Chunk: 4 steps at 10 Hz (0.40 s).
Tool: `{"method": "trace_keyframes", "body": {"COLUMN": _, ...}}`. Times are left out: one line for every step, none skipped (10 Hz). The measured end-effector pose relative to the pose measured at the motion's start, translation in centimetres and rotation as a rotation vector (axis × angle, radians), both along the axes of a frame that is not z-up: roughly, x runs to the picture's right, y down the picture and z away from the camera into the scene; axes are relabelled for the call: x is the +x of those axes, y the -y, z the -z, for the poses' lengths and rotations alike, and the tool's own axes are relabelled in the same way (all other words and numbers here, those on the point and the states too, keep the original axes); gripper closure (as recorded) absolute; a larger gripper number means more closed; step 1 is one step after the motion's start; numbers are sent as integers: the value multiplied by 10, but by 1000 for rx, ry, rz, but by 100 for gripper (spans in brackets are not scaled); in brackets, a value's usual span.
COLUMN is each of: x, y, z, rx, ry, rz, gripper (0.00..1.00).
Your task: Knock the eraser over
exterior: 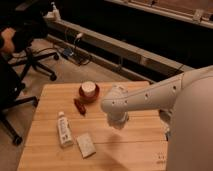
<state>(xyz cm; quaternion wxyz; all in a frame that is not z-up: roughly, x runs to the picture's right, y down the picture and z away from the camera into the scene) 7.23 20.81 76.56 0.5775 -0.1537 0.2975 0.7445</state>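
Note:
My gripper (118, 121) hangs at the end of the white arm (150, 97), low over the middle of the wooden table (140, 145). It is just right of the spot where the small dark eraser stood; that spot is bare, and the eraser is out of sight. I cannot tell whether the eraser is upright or toppled. A white tube (63, 129) lies to the left of the gripper. A pale beige flat block (85, 145) lies in front of the tube.
A small red item (79, 106) lies left of the gripper. A red dish holding a white cup (89, 91) stands at the table's back edge. A black office chair (30, 55) stands on the floor to the left. Cables run along the far wall.

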Motion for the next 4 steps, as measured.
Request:
{"method": "trace_keyframes", "body": {"x": -5, "y": 1, "z": 0, "rx": 4, "ry": 11, "rz": 5, "gripper": 100}}
{"method": "trace_keyframes", "body": {"x": -3, "y": 0, "z": 0, "rx": 4, "ry": 9, "rz": 2, "gripper": 100}}
{"method": "trace_keyframes", "body": {"x": -2, "y": 1, "z": 0, "rx": 4, "ry": 5, "rz": 2, "gripper": 95}}
{"method": "trace_keyframes", "body": {"x": -4, "y": 1, "z": 0, "rx": 4, "ry": 9, "rz": 5, "gripper": 86}}
